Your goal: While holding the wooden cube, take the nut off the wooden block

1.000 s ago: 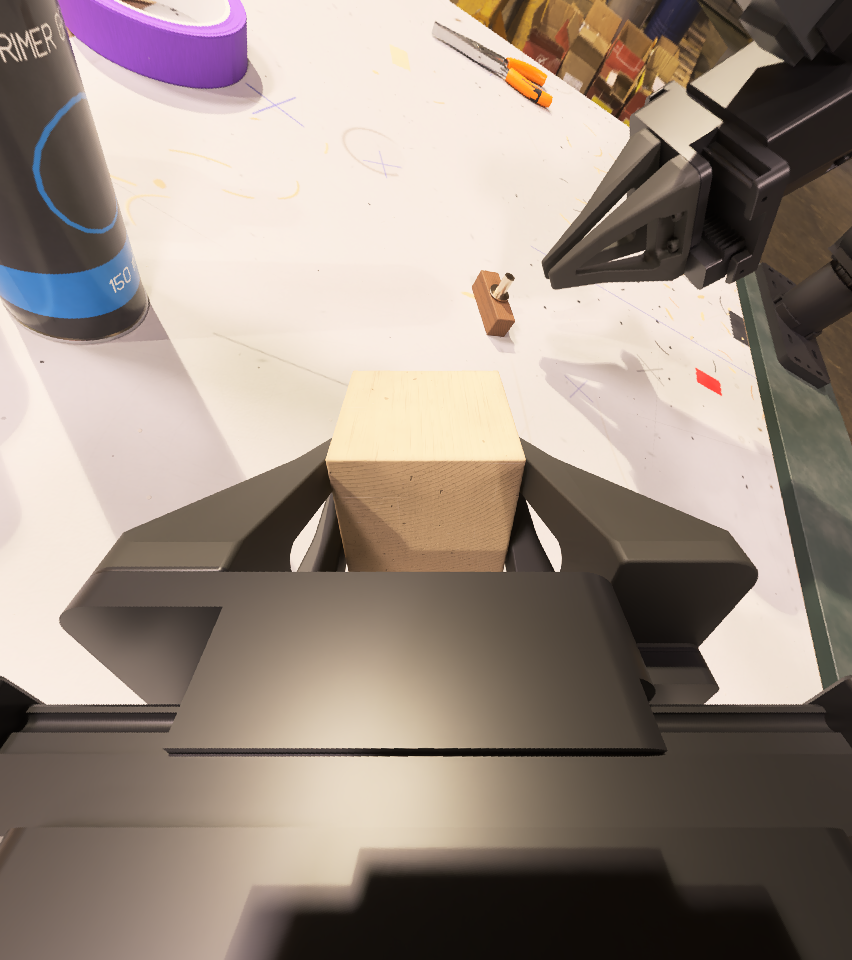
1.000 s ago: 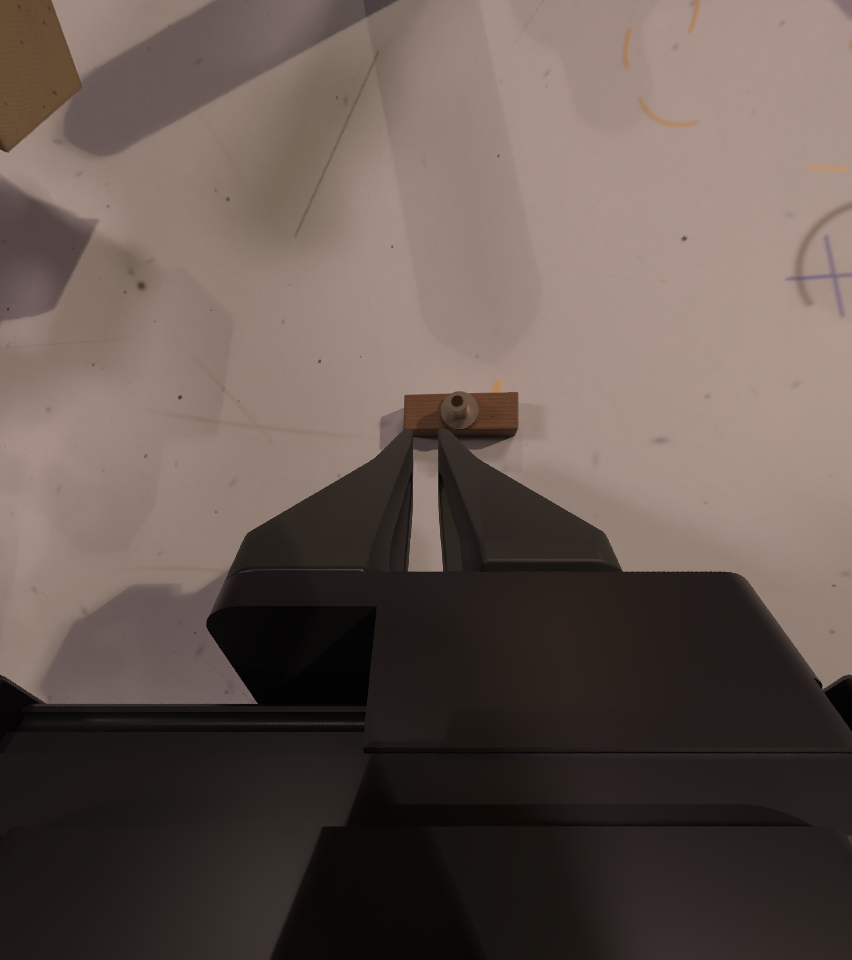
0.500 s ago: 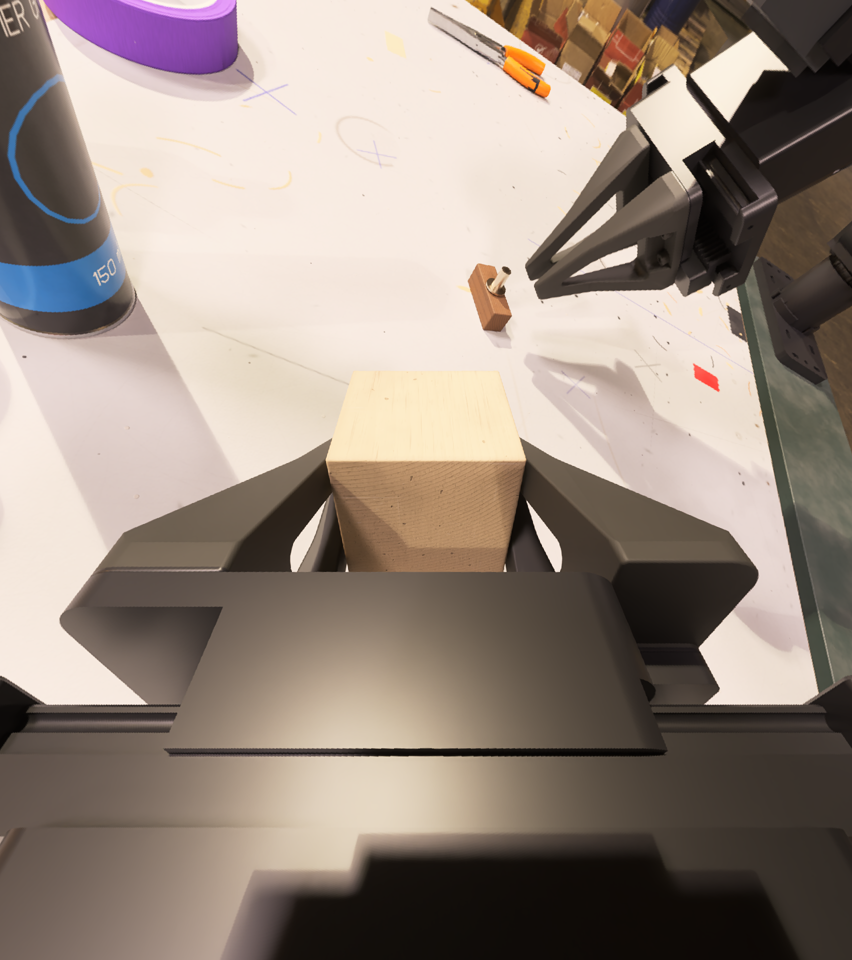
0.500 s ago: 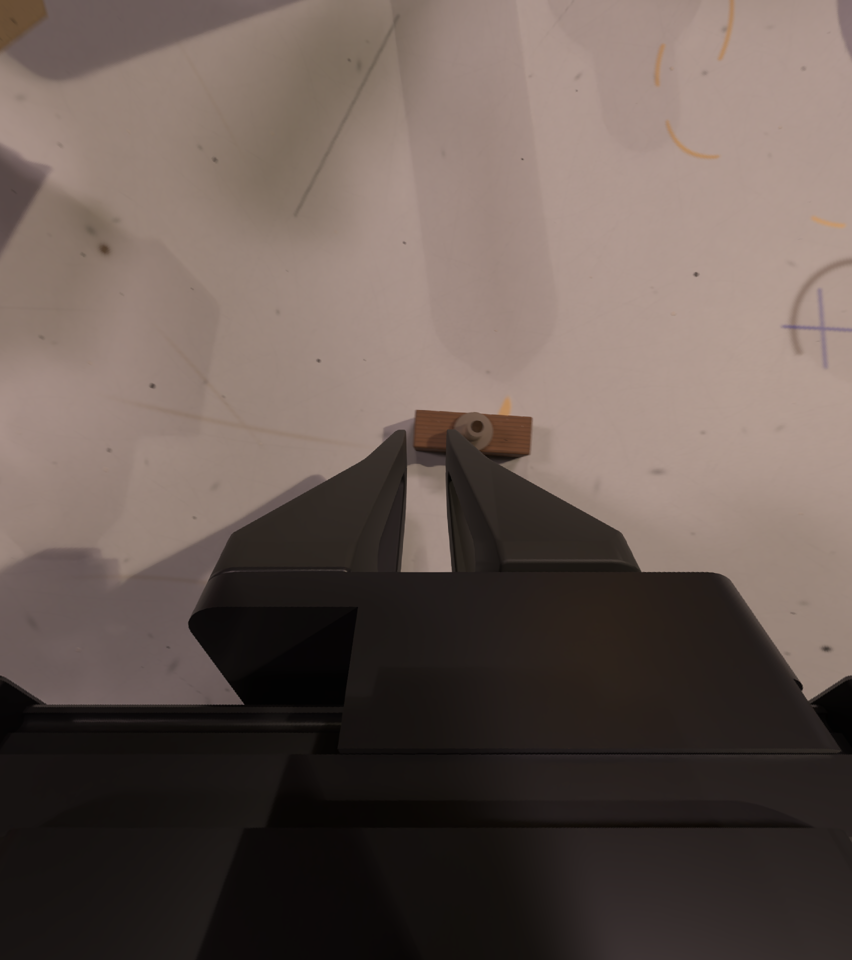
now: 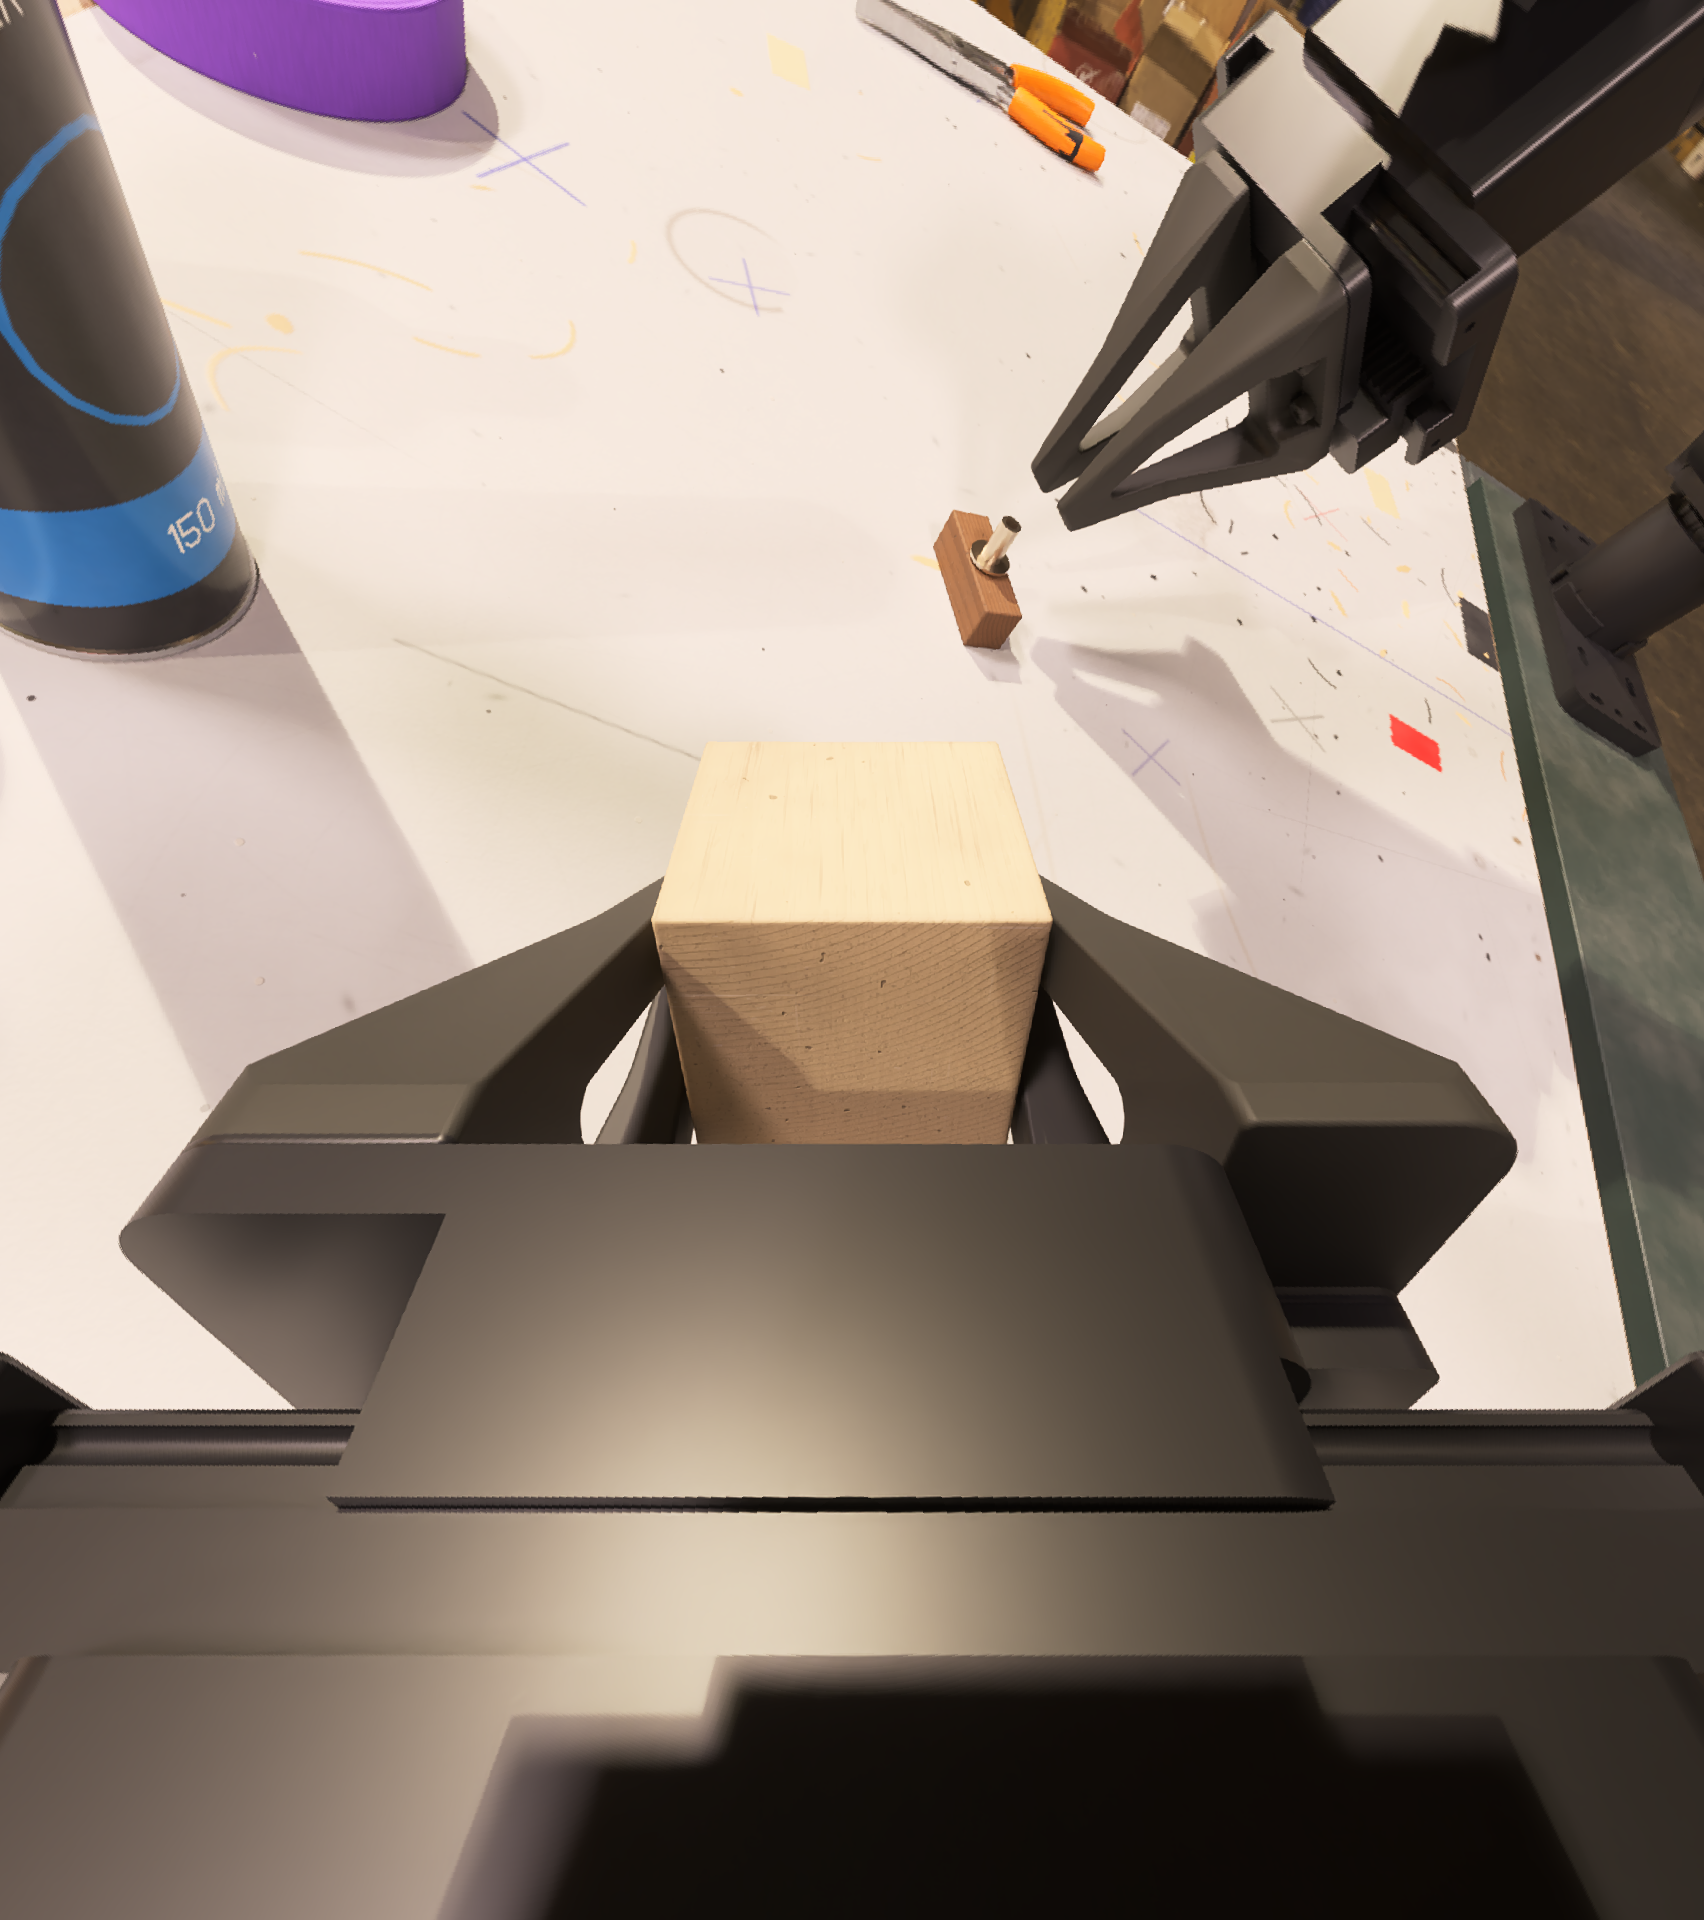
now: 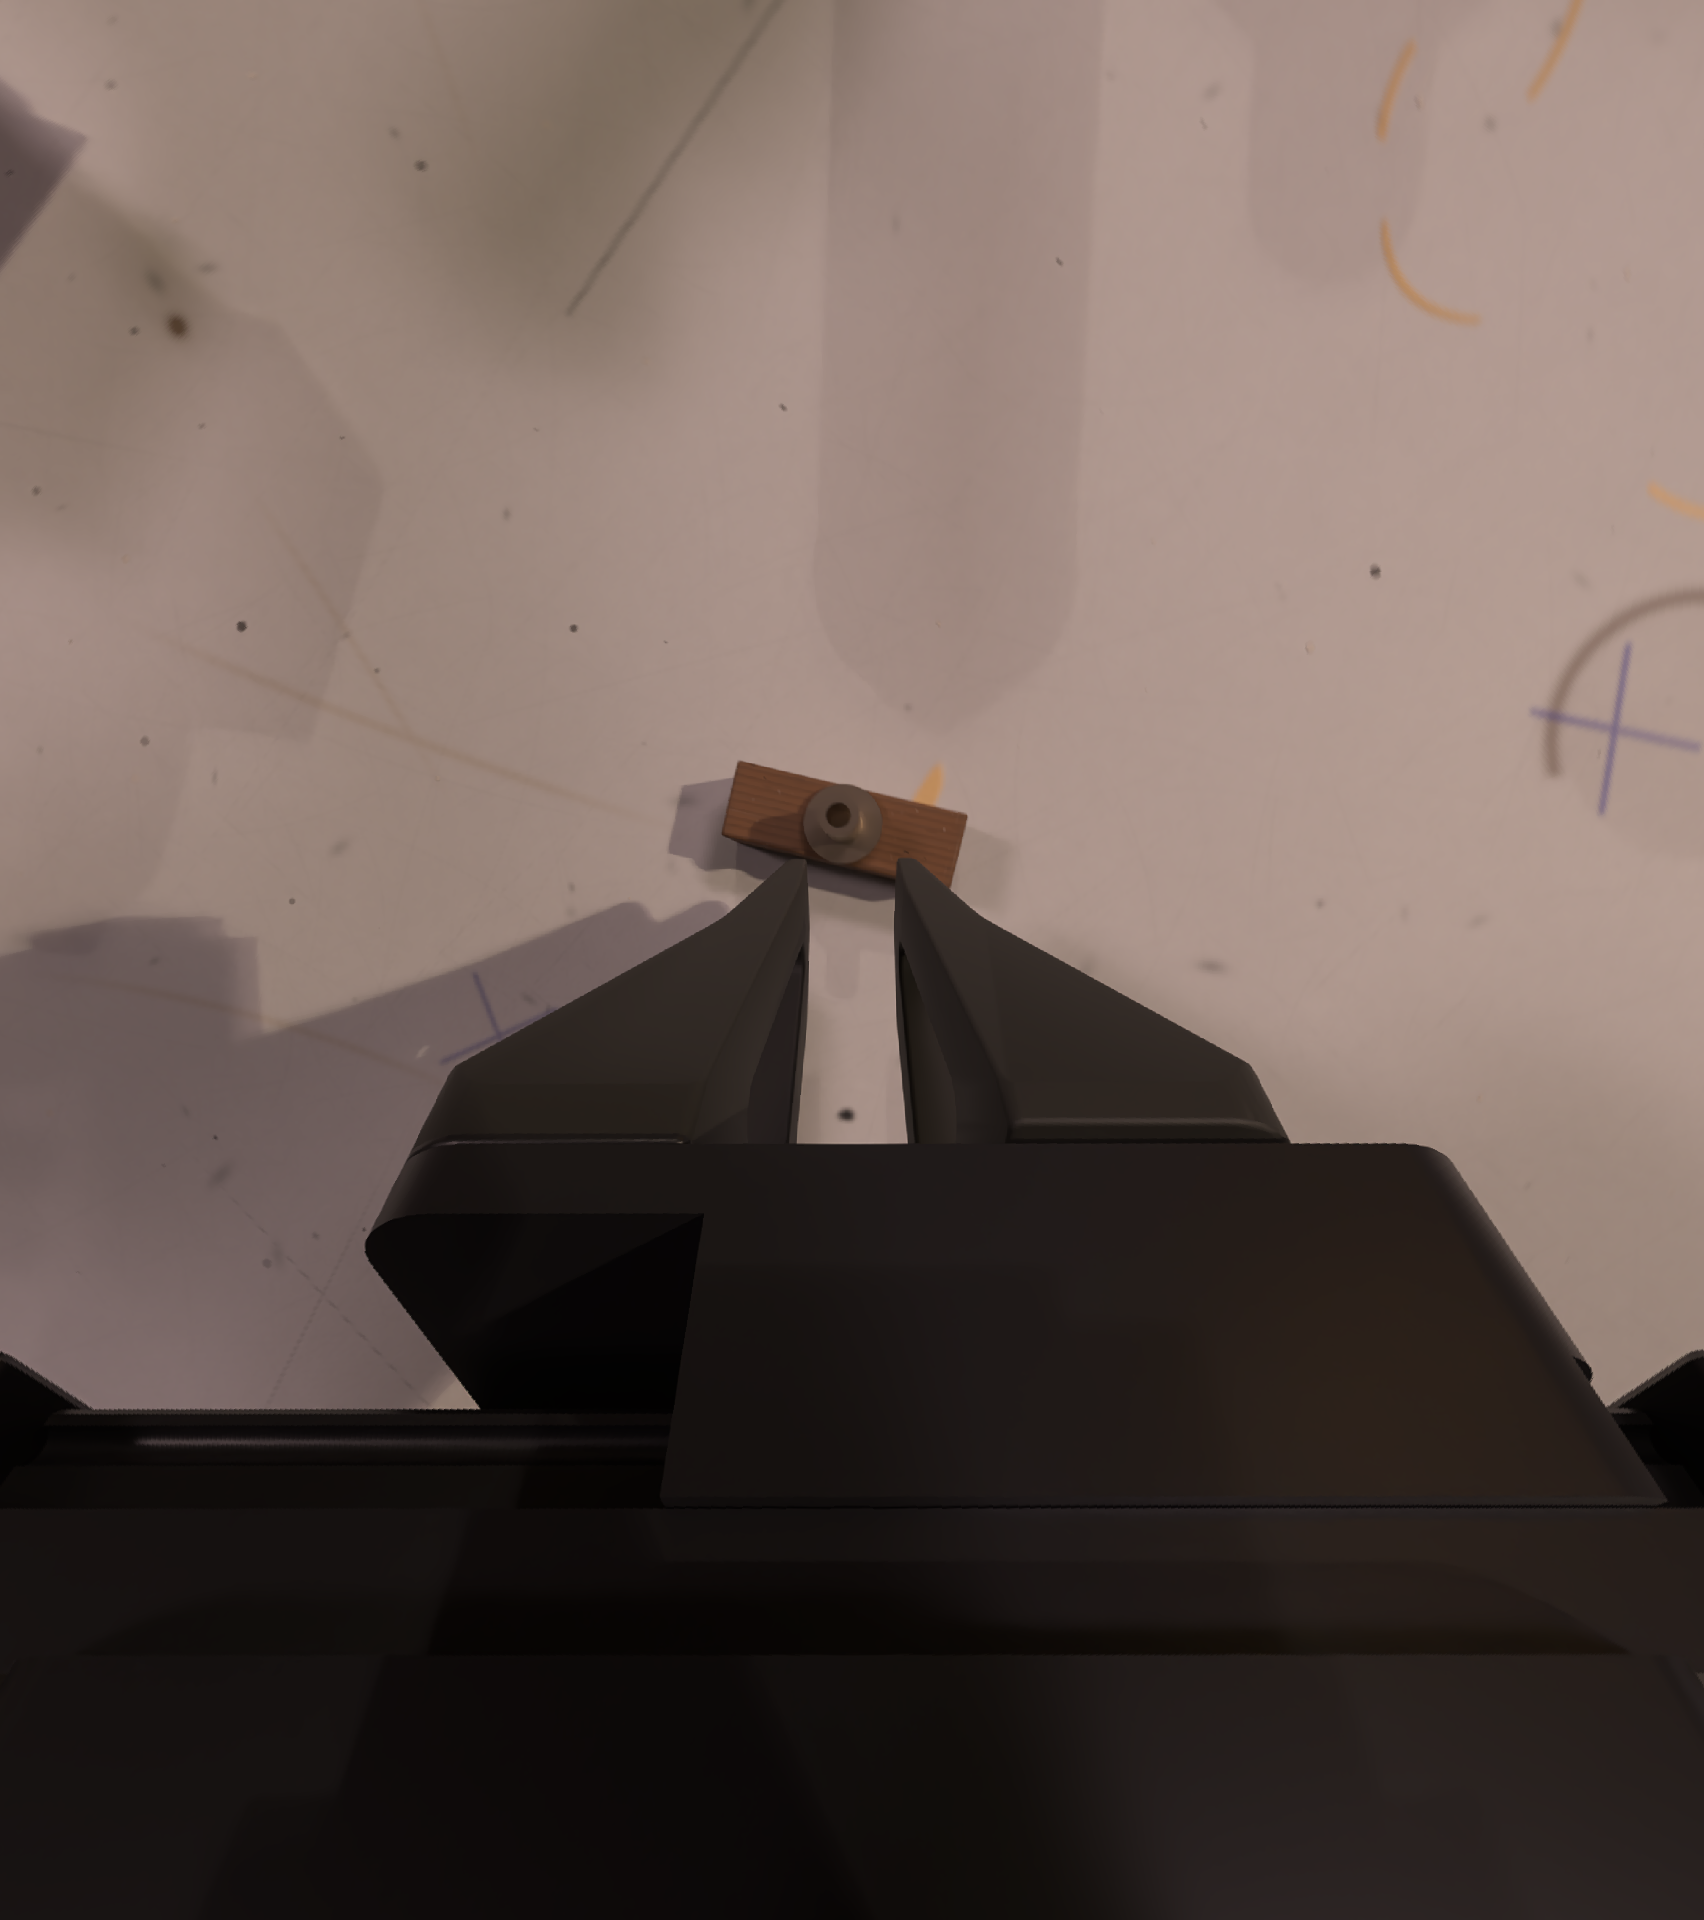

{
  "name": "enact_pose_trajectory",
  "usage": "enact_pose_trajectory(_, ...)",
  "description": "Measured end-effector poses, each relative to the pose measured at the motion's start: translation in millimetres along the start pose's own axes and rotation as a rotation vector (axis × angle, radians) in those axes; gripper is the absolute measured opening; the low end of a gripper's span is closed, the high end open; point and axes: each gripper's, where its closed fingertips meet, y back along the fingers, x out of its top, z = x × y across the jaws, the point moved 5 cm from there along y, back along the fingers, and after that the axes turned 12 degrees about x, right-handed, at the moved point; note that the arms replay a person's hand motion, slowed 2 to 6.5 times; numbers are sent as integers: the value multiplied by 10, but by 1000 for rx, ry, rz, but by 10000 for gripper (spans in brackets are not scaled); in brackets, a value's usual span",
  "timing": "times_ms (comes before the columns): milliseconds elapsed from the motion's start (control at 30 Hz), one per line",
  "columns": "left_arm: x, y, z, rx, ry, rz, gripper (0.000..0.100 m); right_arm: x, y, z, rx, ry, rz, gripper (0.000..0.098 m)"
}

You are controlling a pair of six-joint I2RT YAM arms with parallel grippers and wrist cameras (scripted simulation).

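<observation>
My left gripper is shut on a pale wooden cube and holds it above the white table. A small brown wooden block lies on the table beyond it, with a metal nut standing up from its top. My right gripper hangs just right of and above the nut, jaws a little apart and empty. In the right wrist view the block and nut lie just past my right gripper.
A tall black and blue can stands at the left. A purple tape roll lies at the far left, an orange-handled cutter at the far middle. The table's green edge runs along the right.
My right gripper has opened slightly and drawn nearer over the nut. The left gripper has kept hold of the cube and shifted a little, so the can has slid left in view.
</observation>
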Motion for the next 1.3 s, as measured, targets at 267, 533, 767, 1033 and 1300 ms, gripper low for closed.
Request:
enact_pose_trajectory(267, -6, 9, 15, 2, 1, -9, 445, 83, -57, 12, 165, 34, 1, 149)
enact_pose_trajectory(533, -18, 20, 38, 5, 1, -16, 445, 176, -80, 75, 246, 221, -86, 267)
enact_pose_trajectory(767, -41, 22, 61, 6, 3, -32, 445, 165, -141, 108, 287, 388, -205, 281)
enact_pose_trajectory(1033, -53, 52, 119, 16, 1, -49, 445, 166, -197, 131, 324, 462, -259, 269)
enact_pose_trajectory(1300, -56, 87, 182, 29, 17, -56, 445, 222, -161, 154, 362, 537, -229, 261)
